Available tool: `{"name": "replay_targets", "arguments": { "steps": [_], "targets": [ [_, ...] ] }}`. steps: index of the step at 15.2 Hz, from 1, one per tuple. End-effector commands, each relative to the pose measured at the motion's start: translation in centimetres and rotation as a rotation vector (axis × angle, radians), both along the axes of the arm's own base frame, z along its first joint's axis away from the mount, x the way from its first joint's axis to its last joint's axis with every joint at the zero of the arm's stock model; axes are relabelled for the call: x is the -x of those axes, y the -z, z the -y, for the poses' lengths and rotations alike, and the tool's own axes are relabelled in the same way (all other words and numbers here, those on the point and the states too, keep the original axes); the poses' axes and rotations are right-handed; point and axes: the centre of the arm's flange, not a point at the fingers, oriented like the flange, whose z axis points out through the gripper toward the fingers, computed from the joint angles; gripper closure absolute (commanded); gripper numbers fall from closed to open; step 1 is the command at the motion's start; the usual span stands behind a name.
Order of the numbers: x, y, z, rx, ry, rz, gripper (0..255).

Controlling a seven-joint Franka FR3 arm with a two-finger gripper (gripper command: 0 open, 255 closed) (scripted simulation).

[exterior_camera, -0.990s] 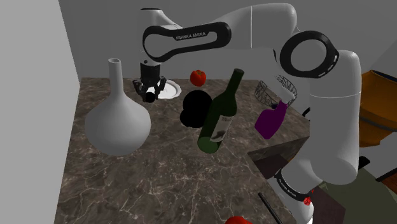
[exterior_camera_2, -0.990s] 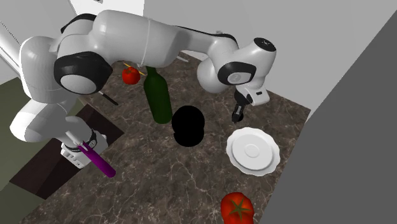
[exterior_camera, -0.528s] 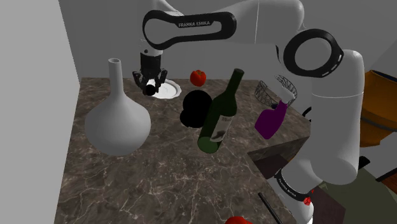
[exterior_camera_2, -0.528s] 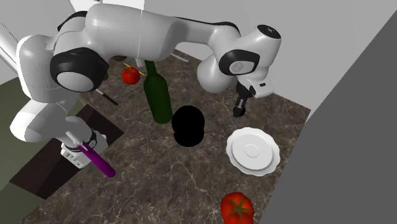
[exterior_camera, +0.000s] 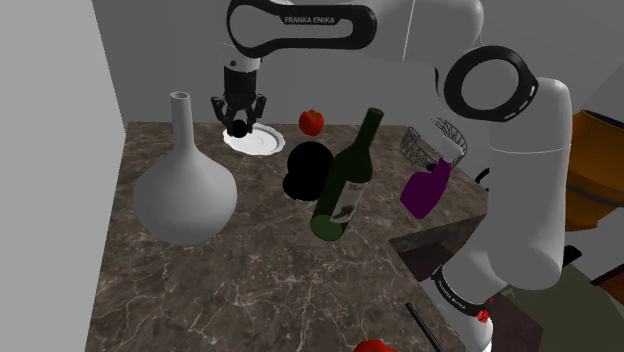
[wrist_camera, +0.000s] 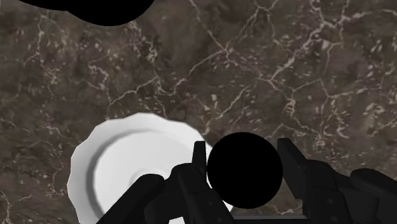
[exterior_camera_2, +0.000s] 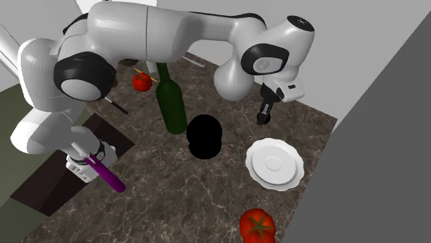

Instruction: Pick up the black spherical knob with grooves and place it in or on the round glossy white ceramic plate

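Over dark veined counter [wrist_camera: 299, 70], near scalloped white plate [wrist_camera: 114, 167]: gripper [wrist_camera: 243, 149] clasps plain black round knob [wrist_camera: 245, 175].

A dark marbled countertop [exterior_camera: 250, 270] (veined in pale lines) meets plain grey walls [exterior_camera: 60, 70]; beyond its edge lie a dull green floor [exterior_camera_2: 14, 110] and orange-brown furniture [exterior_camera: 598, 150].

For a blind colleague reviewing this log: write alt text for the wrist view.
Black jaws clasp a black round knob from both sides, over the edge of a white scalloped plate lying on a dark veined marble countertop. Part of a rounded black object shows farther off.
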Motion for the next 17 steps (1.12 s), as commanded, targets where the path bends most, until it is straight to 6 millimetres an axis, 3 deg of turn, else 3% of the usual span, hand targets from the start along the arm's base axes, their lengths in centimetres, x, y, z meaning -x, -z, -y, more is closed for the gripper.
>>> {"name": "replay_targets", "arguments": {
  "steps": [1,9,17],
  "targets": [
    [-1.3,-0.1,1.8,0.0,0.0,0.0,255],
    [-8.1,-0.5,10.6,0.0,0.0,0.0,255],
    [-8.1,3.7,10.6,0.0,0.0,0.0,255]
  ]
}}
